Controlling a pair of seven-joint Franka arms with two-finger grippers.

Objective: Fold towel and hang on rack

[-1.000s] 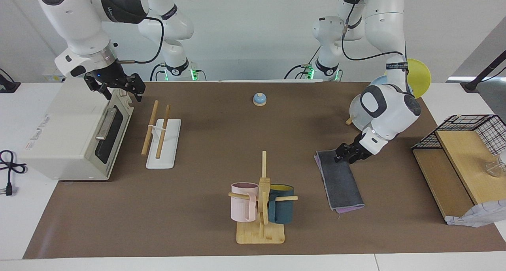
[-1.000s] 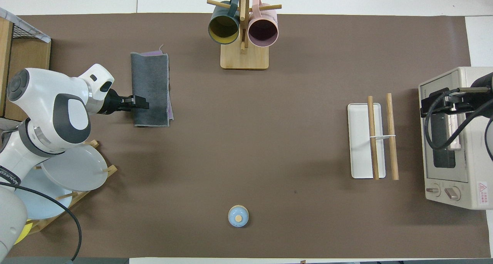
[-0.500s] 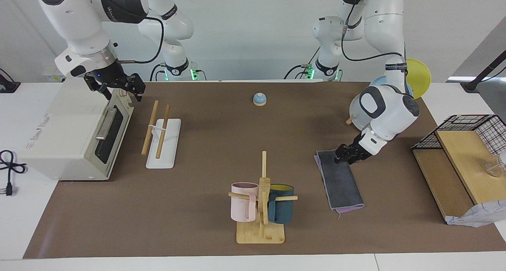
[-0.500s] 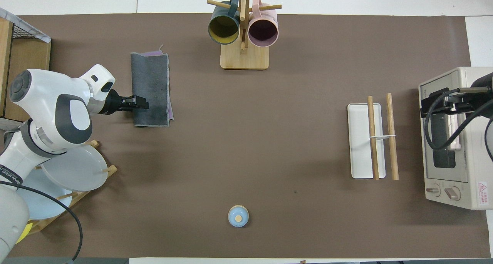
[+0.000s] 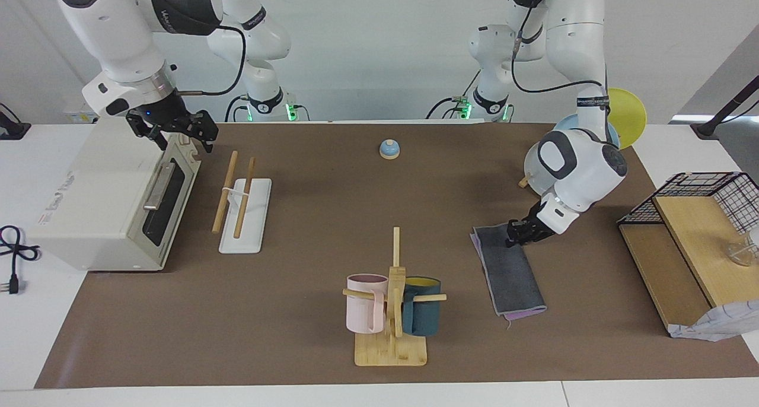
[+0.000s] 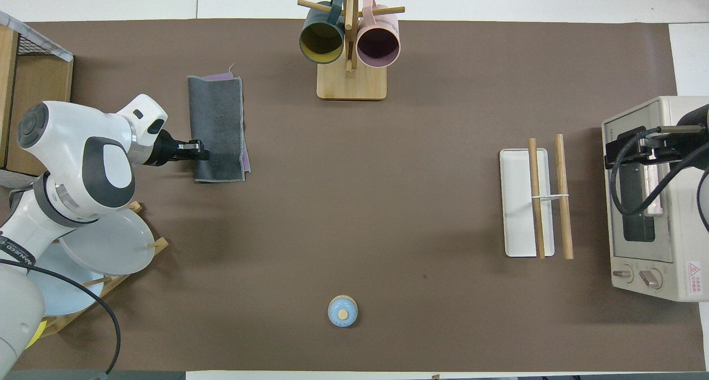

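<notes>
A: Sweeping the facing view from its left edge — the toaster oven [image 5: 112, 199] is sitting at the right arm's end of the table [image 5: 332, 217]. The right gripper [image 5: 178, 135] is hanging over the oven's top front edge, fingers spread wide, holding nothing. That arm is waiting.

B: Next along?

A: The rack [image 5: 242, 205], just beside the oven — two wooden rails lying parallel on a flat white base, nothing draped on them. Then a small blue bell [image 5: 389, 149] near the robots' edge, mid-table. Farther from the robots, the bamboo mug stand [image 5: 392, 312] is carrying a pink mug [image 5: 364, 303] and a dark teal mug [image 5: 422, 312].

B: And the towel?

A: The towel [image 5: 510, 270] is lying flat toward the left arm's end, well apart from the rack — grey face up, folded into a long strip, a purple layer peeking out at the end farthest from the robots. The left gripper [image 5: 514, 235] is down at the corner nearest the robots, fingers pinching the towel's edge there.

B: Anything past it?

A: The plate stand [image 6: 83, 258] with its plates, nearer the robots, and a wooden shelf with a wire basket [image 5: 705, 196] at the table's end.
</notes>
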